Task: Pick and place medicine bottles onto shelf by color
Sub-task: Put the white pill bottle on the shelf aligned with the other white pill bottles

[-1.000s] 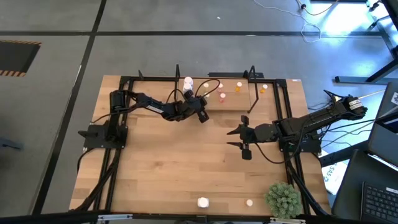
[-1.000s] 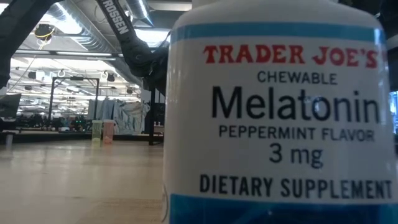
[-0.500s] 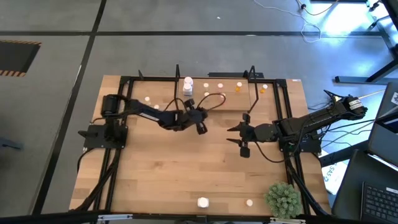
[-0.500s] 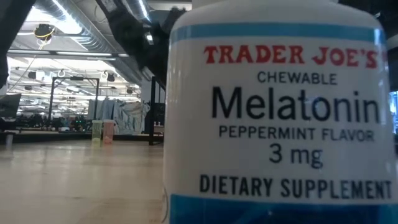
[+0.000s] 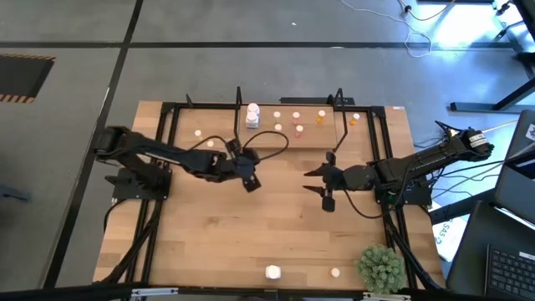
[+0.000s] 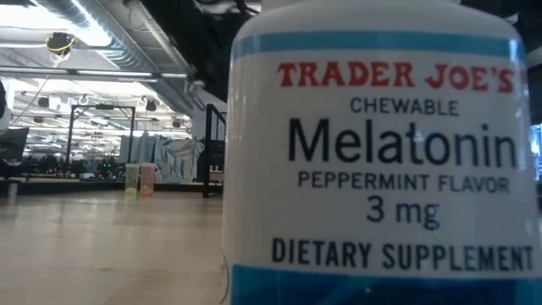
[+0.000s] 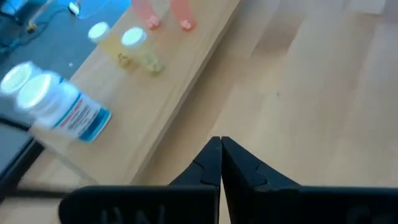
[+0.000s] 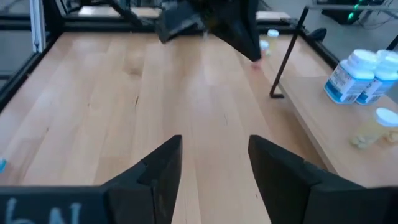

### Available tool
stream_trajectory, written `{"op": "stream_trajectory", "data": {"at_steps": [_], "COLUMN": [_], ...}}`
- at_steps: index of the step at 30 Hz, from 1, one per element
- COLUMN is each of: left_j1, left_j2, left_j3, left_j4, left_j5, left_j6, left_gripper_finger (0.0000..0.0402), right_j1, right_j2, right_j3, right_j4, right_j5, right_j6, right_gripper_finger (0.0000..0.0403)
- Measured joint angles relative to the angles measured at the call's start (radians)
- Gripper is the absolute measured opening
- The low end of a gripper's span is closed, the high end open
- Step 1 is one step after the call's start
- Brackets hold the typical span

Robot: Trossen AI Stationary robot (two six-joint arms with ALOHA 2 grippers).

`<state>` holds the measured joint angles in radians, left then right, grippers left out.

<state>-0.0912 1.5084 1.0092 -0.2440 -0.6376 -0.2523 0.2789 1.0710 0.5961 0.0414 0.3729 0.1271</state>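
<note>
The shelf (image 5: 292,139) stands at the table's far middle, a pale base between thin black uprights. On it stand two white blue-labelled medicine bottles (image 7: 59,107), yellowish ones (image 7: 135,48) and pink ones (image 5: 298,129). More bottles stand off the shelf: small ones (image 5: 199,132) to its left, and near the front edge a white one (image 5: 272,272) that fills the low view (image 6: 381,152). My left gripper (image 5: 250,182) (image 7: 221,146) hovers shut and empty over the table's middle, nearer than the shelf. My right gripper (image 5: 316,186) (image 8: 214,152) hangs open and empty to the right.
A green bushy plant (image 5: 380,267) sits at the near right corner, with a small bottle (image 5: 335,272) beside it. Black frame rails (image 5: 159,192) run along the table's sides. Bare wood lies between the grippers and the front edge.
My left gripper has drawn back from the shelf's front edge, toward the table's near and left side, and risen, staying shut and empty. In the low view its arm has lifted but still shows at the top. The bottles have stayed in place.
</note>
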Motion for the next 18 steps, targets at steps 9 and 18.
{"op": "stream_trajectory", "data": {"at_steps": [9, 18], "left_j1": [-0.082, -0.201], "left_j2": [-0.170, -0.217], "left_j3": [0.001, 0.002], "left_j4": [-0.244, -0.370], "left_j5": [0.002, -0.102], "left_j6": [-0.151, -0.201], "left_gripper_finger": [0.0000, 0.0000], "right_j1": [0.001, 0.069], "right_j2": [-0.001, 0.043], "right_j3": [0.034, 0.340], "right_j4": [-0.064, -0.576], "right_j5": [-0.113, -0.133], "right_j6": [-0.131, -0.057], "right_gripper_finger": [0.0188, 0.0166]}}
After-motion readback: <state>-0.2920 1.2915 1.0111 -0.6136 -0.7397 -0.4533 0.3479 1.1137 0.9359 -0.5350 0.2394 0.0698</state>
